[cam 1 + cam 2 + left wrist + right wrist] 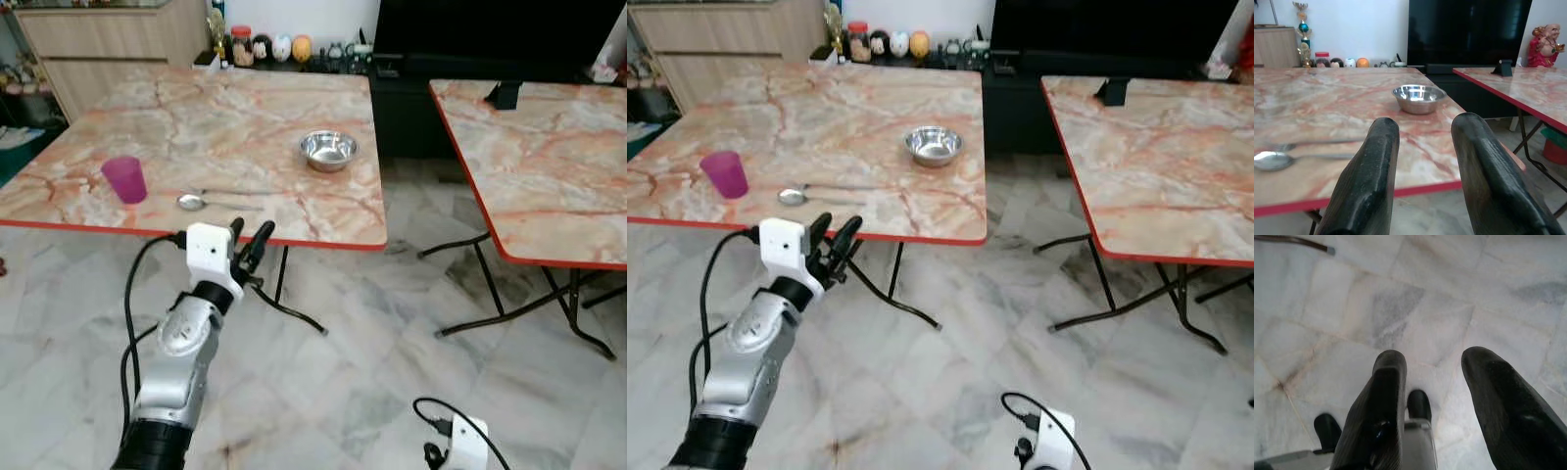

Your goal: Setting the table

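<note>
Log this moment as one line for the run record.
left gripper: open, raised at table edge, near spoon | right gripper: open, low over floor | cup, bowl: untouched

**Camera layout**

The two head views look forward and down on the same bench (245,117) from slightly offset positions. The left wrist camera sits low at the bench's near edge, facing across it. The right wrist camera faces the marble floor (1415,308).
</note>
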Controlling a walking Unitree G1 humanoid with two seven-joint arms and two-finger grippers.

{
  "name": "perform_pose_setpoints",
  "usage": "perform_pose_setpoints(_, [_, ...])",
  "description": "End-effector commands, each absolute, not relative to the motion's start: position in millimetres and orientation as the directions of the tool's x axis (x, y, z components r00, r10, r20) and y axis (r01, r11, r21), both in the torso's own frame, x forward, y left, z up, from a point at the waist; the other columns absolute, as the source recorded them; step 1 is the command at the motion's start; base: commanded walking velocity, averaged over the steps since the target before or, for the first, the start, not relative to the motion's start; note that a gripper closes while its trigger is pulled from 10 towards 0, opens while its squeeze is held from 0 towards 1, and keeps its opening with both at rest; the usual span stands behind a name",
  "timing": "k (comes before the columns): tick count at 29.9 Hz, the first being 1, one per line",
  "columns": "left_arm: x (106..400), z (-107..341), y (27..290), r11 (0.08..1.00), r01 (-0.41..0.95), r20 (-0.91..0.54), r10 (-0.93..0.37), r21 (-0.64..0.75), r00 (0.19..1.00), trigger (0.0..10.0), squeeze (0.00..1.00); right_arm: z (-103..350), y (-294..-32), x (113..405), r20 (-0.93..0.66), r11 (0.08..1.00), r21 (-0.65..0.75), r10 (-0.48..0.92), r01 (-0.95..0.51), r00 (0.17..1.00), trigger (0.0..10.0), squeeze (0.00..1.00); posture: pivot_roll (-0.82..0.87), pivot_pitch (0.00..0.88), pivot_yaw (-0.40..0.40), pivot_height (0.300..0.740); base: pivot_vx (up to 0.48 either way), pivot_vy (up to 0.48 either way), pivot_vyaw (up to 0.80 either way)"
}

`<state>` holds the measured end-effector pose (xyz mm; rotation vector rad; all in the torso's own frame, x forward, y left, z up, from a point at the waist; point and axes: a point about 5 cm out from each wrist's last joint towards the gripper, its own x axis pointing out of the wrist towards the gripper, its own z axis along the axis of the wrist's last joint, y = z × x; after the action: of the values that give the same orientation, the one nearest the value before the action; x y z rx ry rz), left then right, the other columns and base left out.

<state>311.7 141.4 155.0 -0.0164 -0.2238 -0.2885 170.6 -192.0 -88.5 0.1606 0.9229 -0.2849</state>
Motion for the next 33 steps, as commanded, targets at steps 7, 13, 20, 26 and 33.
perform_pose_setpoints(7, [313.6,159.6,136.8,0.953,0.303,0.229,-0.298,0.013,0.927,10.0,0.00,-87.3,-193.7,172.7,-0.799,0.948,0.017,-0.178,0.319,0.574,10.0,0.00,0.08,0.000,-0.026,0.740,0.450,0.000,0.00])
perform_pose_setpoints(13, [313.7,159.2,136.5,0.952,0.305,0.227,-0.300,0.012,0.927,10.0,0.00,-87.2,-193.9,173.0,-0.799,0.949,0.017,-0.176,0.314,0.576,10.0,0.00,0.08,0.000,-0.026,0.740,0.451,0.000,0.00])
perform_pose_setpoints(20, [314.4,159.3,136.2,0.951,0.310,0.227,-0.305,0.015,0.925,10.0,0.00,-87.1,-194.1,173.1,-0.799,0.949,0.017,-0.176,0.315,0.574,10.0,0.00,0.08,0.000,-0.026,0.740,0.451,0.000,0.00])
perform_pose_setpoints(26, [314.0,158.1,135.2,0.950,0.311,0.222,-0.305,0.012,0.926,10.0,0.00,-87.3,-194.8,172.6,-0.800,0.949,0.017,-0.175,0.314,0.573,10.0,0.00,0.08,0.000,-0.029,0.740,0.446,0.000,0.00])
perform_pose_setpoints(33, [314.4,157.3,135.7,0.950,0.311,0.217,-0.307,0.012,0.927,10.0,0.00,-87.3,-195.2,172.5,-0.801,0.951,0.016,-0.173,0.309,0.573,10.0,0.00,0.08,0.000,-0.030,0.740,0.432,0.000,0.00])
